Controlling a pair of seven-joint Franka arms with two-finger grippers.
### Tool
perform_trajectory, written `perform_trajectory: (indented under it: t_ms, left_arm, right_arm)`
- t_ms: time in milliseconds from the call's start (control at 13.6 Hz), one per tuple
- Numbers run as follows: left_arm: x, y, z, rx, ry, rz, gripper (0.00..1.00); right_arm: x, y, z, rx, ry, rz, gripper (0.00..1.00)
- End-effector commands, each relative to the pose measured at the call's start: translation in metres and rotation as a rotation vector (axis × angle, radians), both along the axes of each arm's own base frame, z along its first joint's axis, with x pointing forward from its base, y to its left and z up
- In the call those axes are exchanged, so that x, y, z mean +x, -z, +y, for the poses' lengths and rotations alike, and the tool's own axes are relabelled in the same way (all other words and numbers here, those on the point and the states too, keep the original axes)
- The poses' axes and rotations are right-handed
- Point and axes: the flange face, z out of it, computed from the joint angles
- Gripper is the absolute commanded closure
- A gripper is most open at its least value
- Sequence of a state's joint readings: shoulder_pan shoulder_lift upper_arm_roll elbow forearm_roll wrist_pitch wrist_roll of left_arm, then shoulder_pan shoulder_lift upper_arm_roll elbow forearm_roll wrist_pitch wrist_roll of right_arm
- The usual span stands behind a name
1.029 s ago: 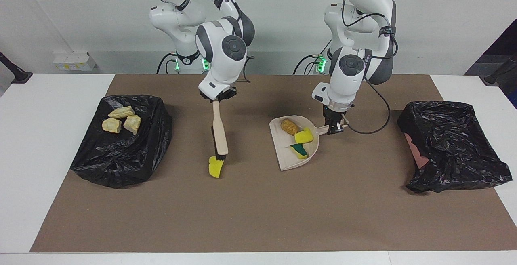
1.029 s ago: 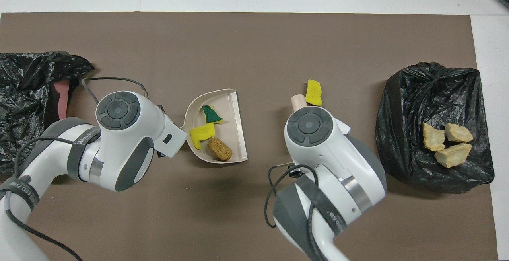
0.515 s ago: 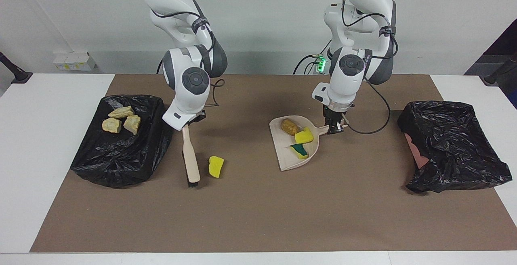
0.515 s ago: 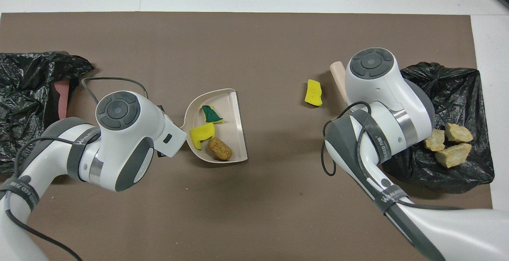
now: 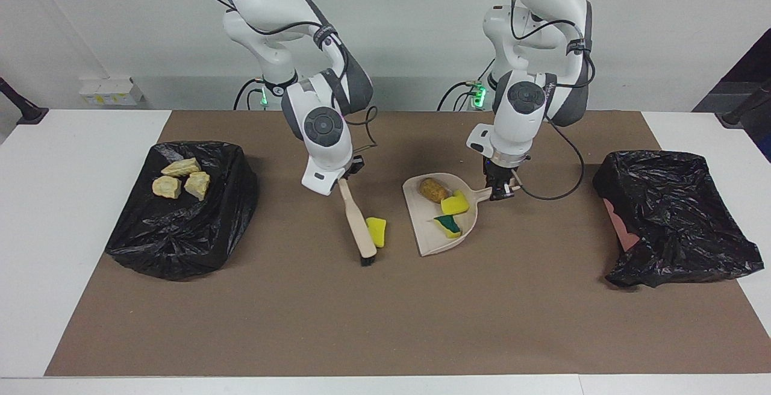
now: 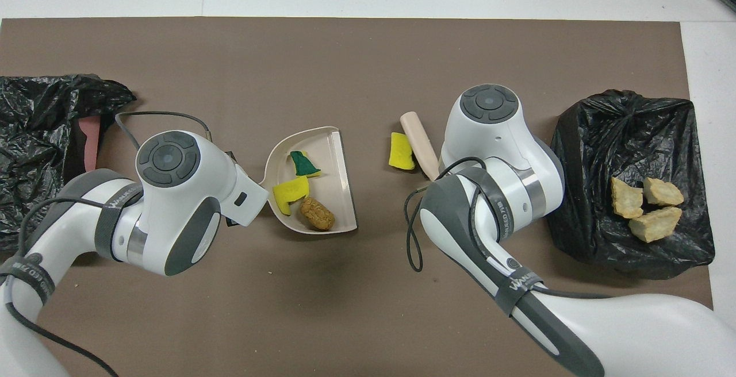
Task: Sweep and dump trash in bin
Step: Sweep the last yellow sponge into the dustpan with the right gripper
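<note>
On the brown mat covering the white desk (image 5: 78, 250), the right tool (image 5: 345, 177) grips the handle of a beige, black-bristled brush (image 5: 359, 222), its bristles touching a loose yellow sponge piece (image 5: 377, 231) just beside the beige plastic dustpan (image 5: 427, 238). The left tool (image 5: 499, 189) clamps the dustpan's handle; the pan rests on the mat holding a brown crusty lump (image 5: 432, 189) and two yellow, green-backed sponge scraps (image 5: 453, 203). Three tan bread-like chunks (image 5: 179, 179) sit on the black-bagged bin (image 5: 181, 232) at the right arm's end; another crumpled black bag (image 5: 674, 214) lies at the left arm's end.
</note>
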State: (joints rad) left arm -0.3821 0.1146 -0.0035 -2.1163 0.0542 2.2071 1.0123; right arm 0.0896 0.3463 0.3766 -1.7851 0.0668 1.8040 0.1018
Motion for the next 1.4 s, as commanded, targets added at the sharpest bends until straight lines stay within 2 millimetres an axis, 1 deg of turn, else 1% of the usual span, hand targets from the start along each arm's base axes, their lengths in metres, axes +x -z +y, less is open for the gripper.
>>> perform_trajectory:
  t_ms: [0, 74, 147, 221, 294, 441, 515, 588, 662, 735, 882, 956, 1029, 1176, 1324]
  left_arm:
    - [-0.003, -0.001, 0.007, 0.002, -0.020, -0.031, 1.00]
    - [-0.003, -0.001, 0.007, 0.002, -0.020, -0.029, 1.00]
    - [-0.003, -0.001, 0.007, 0.002, -0.020, -0.031, 1.00]
    - [-0.002, -0.001, 0.009, 0.000, -0.024, -0.034, 1.00]
    - [-0.001, -0.001, 0.012, 0.001, -0.029, -0.034, 1.00]
    - [-0.001, -0.001, 0.012, 0.001, -0.029, -0.034, 1.00]
    - [-0.001, -0.001, 0.012, 0.001, -0.029, -0.032, 1.00]
    - [-0.001, 0.000, 0.012, 0.002, -0.029, -0.031, 1.00]
    - [-0.001, -0.001, 0.012, 0.001, -0.029, -0.032, 1.00]
    - [-0.001, -0.001, 0.012, 0.001, -0.029, -0.032, 1.00]
    - [-0.002, 0.000, 0.012, 0.002, -0.029, -0.031, 1.00]
    - [-0.002, 0.000, 0.012, 0.002, -0.029, -0.031, 1.00]
    - [-0.001, -0.001, 0.012, 0.001, -0.029, -0.032, 1.00]
    - [-0.001, 0.000, 0.012, 0.002, -0.029, -0.031, 1.00]
    - [-0.001, -0.001, 0.012, 0.002, -0.027, -0.031, 1.00]
  right_arm:
    - [-0.023, 0.004, 0.025, 0.075, -0.013, -0.022, 1.00]
    - [-0.027, 0.009, 0.031, 0.117, 0.015, -0.016, 1.00]
    - [-0.036, 0.013, 0.050, 0.167, 0.026, -0.022, 1.00]
    - [-0.039, 0.012, 0.061, 0.203, 0.048, -0.036, 1.00]
    - [-0.039, 0.011, 0.066, 0.240, 0.087, -0.022, 1.00]
    - [-0.039, -0.003, 0.079, 0.318, 0.151, 0.006, 1.00]
    - [-0.039, -0.014, 0.076, 0.298, 0.169, 0.013, 1.00]
    - [-0.044, -0.020, 0.072, 0.260, 0.167, 0.028, 1.00]
    - [-0.046, -0.024, 0.067, 0.202, 0.159, 0.019, 1.00]
    - [-0.048, -0.035, 0.064, 0.158, 0.172, -0.003, 1.00]
    - [-0.056, -0.045, 0.059, 0.109, 0.165, 0.012, 1.00]
    - [-0.062, -0.055, 0.056, 0.076, 0.169, 0.012, 1.00]
    - [-0.069, -0.069, 0.053, 0.026, 0.217, 0.015, 1.00]
    - [-0.097, -0.093, 0.060, -0.076, 0.328, 0.023, 1.00]
    - [-0.128, -0.101, 0.081, -0.144, 0.425, 0.013, 1.00]
